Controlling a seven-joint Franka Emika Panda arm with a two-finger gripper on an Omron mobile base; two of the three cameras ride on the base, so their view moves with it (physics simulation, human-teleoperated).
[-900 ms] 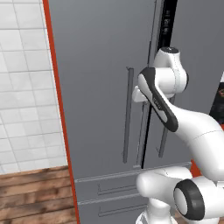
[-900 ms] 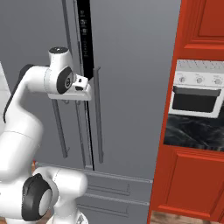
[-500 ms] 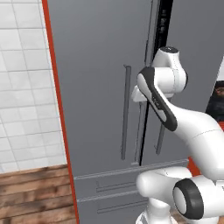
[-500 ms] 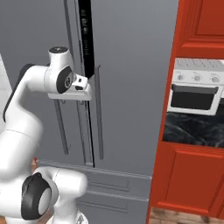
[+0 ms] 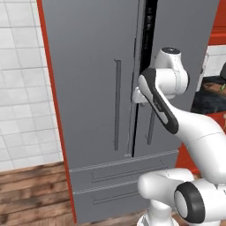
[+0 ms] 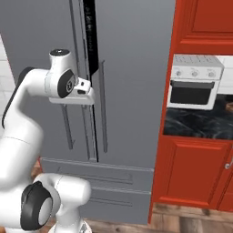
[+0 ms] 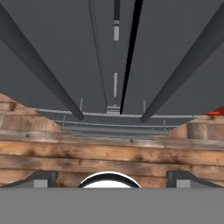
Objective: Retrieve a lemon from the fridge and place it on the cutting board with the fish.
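Grey-doored, the fridge [image 5: 88,88] stands shut, a dark strip between its doors, the lemon presumably inside. Its bar handles [image 7: 39,70] flank the gripper [image 6: 86,93], whose spread I cannot tell. Door-opening is still to come; next, likely a pull.

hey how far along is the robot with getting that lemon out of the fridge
Early days. Done: nothing yet; the fridge has a dark strip showing between its two upper doors, but both doors are still closed. In hand: the gripper sits at that strip between the long bar handles; whether it grips anything can't be told. Left: swinging the door wide, finding the lemon, carrying it to the cutting board.
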